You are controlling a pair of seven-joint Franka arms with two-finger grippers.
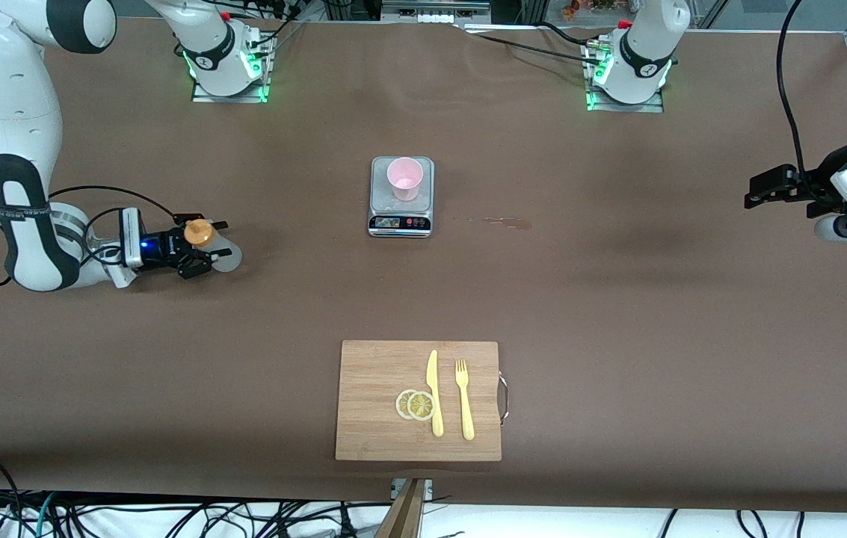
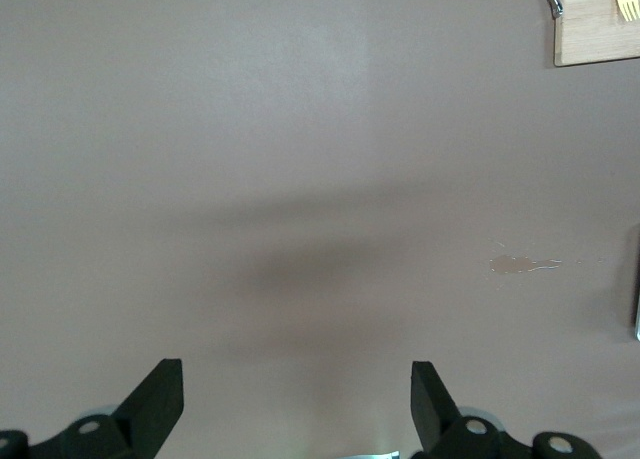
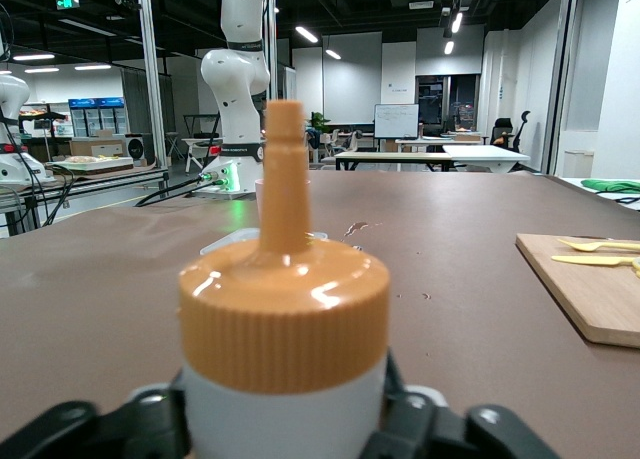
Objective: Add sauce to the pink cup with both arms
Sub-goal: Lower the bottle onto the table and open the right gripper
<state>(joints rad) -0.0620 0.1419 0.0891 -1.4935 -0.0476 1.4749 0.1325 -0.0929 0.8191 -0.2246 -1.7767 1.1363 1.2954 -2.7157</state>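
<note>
Bracketing the sauce bottle (image 1: pixel 201 234) with the right gripper (image 1: pixel 202 248) low at the right arm's end of the table, well apart from the pink cup (image 1: pixel 404 178); clamped or loose, cannot tell. Keeping the cup on the scale (image 1: pixel 401 218), probably for weighing. Waiting with the left gripper (image 2: pixel 297 379) spread wide, empty, likely for uncapping

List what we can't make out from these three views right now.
- Right gripper around the sauce bottle: front view too small to show whether the fingers touch it; right wrist view blocked by the bottle itself.
- Sauce level: the orange cap fills the lower middle of the right wrist view.
- Pink cup contents: too small in front view; mostly hidden by the nozzle in the right wrist view.
- Scale display: unreadable, too small.
- Left gripper: open, waiting; fingers cut off at the frame edge.
</note>
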